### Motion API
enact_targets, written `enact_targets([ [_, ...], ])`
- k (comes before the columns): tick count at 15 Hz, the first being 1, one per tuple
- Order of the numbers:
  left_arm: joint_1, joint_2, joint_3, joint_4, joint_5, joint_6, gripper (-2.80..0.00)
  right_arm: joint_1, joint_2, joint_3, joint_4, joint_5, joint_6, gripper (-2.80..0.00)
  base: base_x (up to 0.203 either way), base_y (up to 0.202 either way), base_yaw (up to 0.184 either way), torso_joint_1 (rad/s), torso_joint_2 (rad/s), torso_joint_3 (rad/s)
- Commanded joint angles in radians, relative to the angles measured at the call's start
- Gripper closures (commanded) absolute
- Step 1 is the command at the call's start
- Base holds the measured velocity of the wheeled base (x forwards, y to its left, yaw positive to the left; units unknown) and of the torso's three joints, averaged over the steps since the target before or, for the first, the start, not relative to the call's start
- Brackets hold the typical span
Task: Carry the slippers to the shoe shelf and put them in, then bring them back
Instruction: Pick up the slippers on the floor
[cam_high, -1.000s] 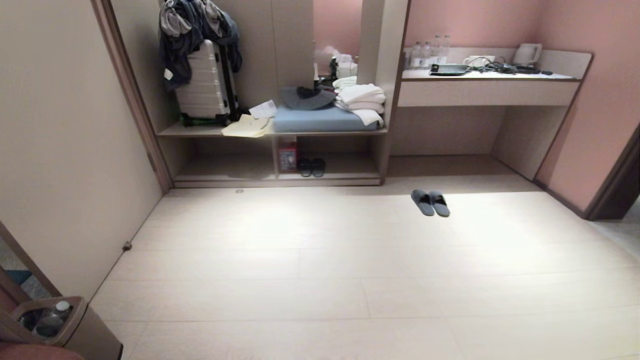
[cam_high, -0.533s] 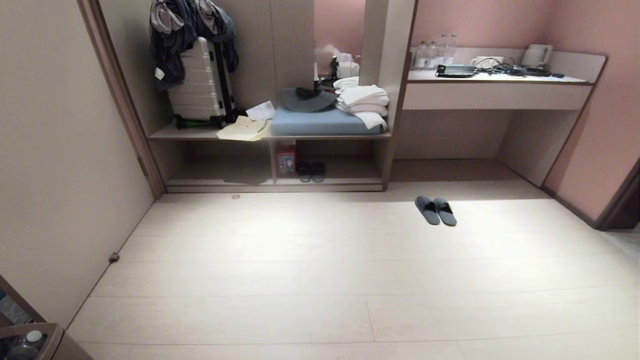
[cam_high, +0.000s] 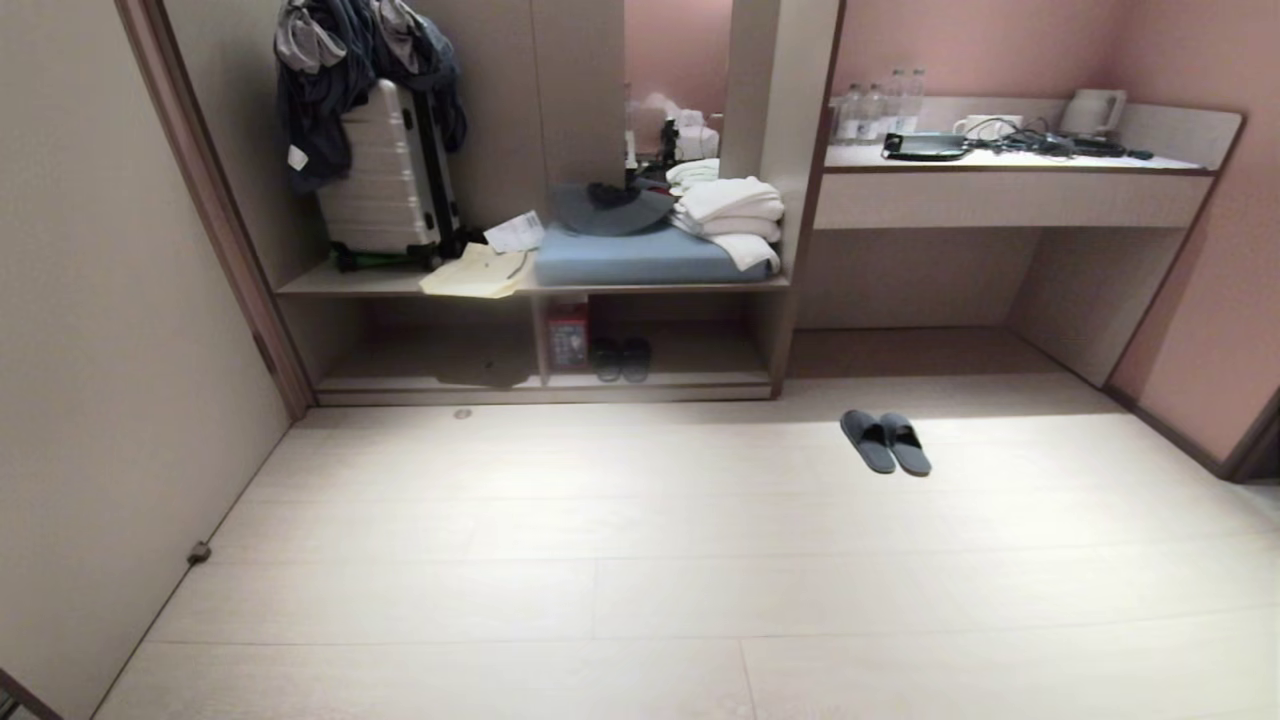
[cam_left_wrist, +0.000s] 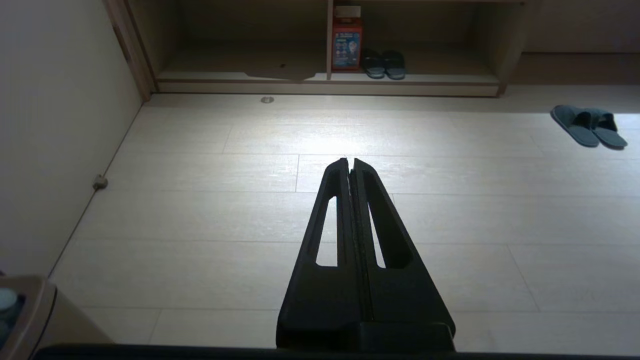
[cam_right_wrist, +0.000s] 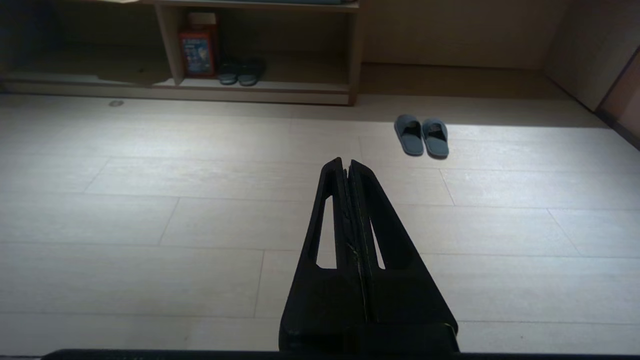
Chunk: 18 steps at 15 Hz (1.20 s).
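The slippers (cam_high: 886, 442) lie side by side on the floor (cam_high: 640, 560), right of the shoe shelf (cam_high: 660, 379). Both the left gripper (cam_left_wrist: 349, 162) and right gripper (cam_right_wrist: 346, 164) are closed and empty. The slippers look soft and light; the bands likely suit gripping.

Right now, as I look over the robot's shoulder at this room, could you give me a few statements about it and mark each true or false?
1. The slippers lie on the open floor, outside the shoe shelf. True.
2. The right gripper holds one slipper. False: it is shut on nothing, well short of the pair.
3. A darker pair of sandals sits in the shelf beside a red box. True.
4. The left gripper is wide open. False: it is shut.
5. The suitcase stands on the floor. False: it stands on the ledge above the shelf.
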Motion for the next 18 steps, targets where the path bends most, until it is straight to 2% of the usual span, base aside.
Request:
enact_targets([
  [1, 0.001, 0.001, 0.000, 0.000, 0.000, 0.000, 0.00, 0.000, 0.000, 0.000, 0.000, -0.001, -0.001, 0.00, 0.197, 0.000, -0.002, 0.002, 0.00, -0.002],
  [18, 0.001, 0.001, -0.001, 0.003, 0.000, 0.001, 0.00, 0.000, 0.000, 0.000, 0.000, -0.005, 0.004, 0.00, 0.195, 0.000, -0.002, 0.003, 0.00, 0.002],
])
